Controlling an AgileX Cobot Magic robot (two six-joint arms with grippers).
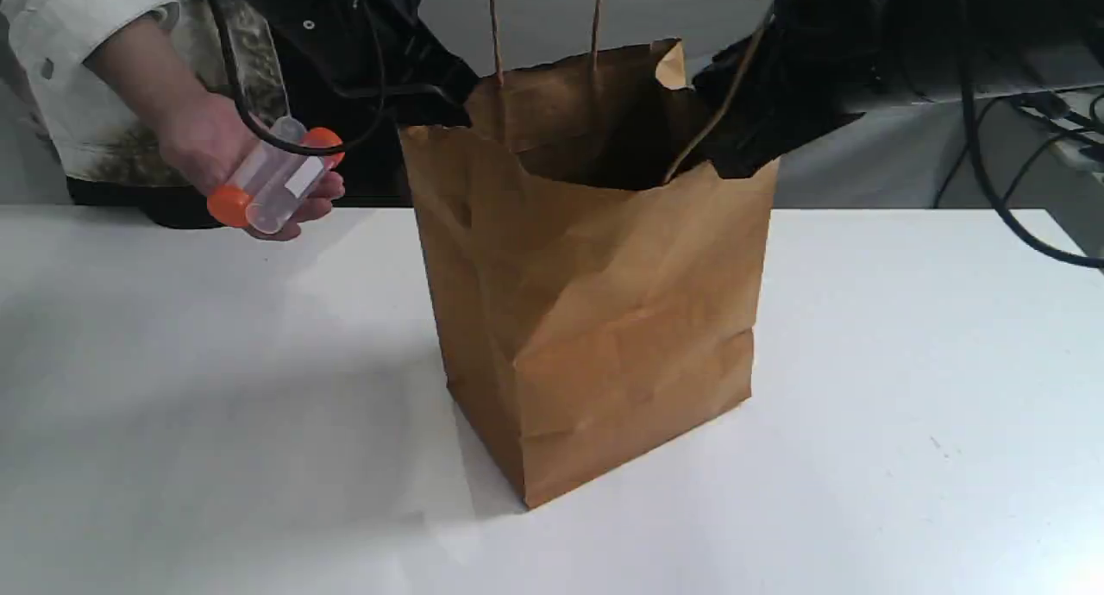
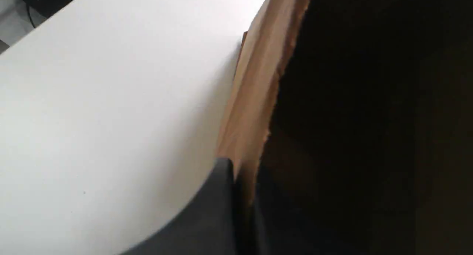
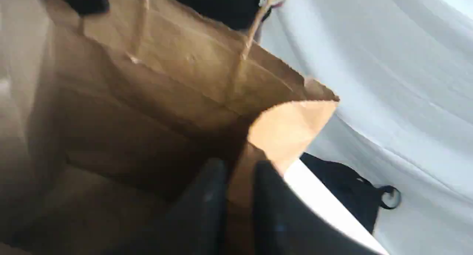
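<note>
Brown paper bag (image 1: pixel 595 319) has its rim clamped by left fingers (image 2: pixel 208 225) one side, right fingers (image 3: pixel 207 210) opposite.

There is one brown paper bag (image 1: pixel 595 319) and one white surface (image 1: pixel 906 388). The bag has two twine handles (image 1: pixel 496 26). Two robot arms (image 1: pixel 431 82) show, each with one pair of jaws. One human hand (image 1: pixel 203 151) shows, with two clear tubes (image 1: pixel 276 181) and two orange caps (image 1: pixel 228 205).

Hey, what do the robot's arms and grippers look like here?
The left arm and right arm are black and bulky, trailing black cables. The left gripper and right gripper have flat, dark grey-black fingers. No markings visible.
</note>
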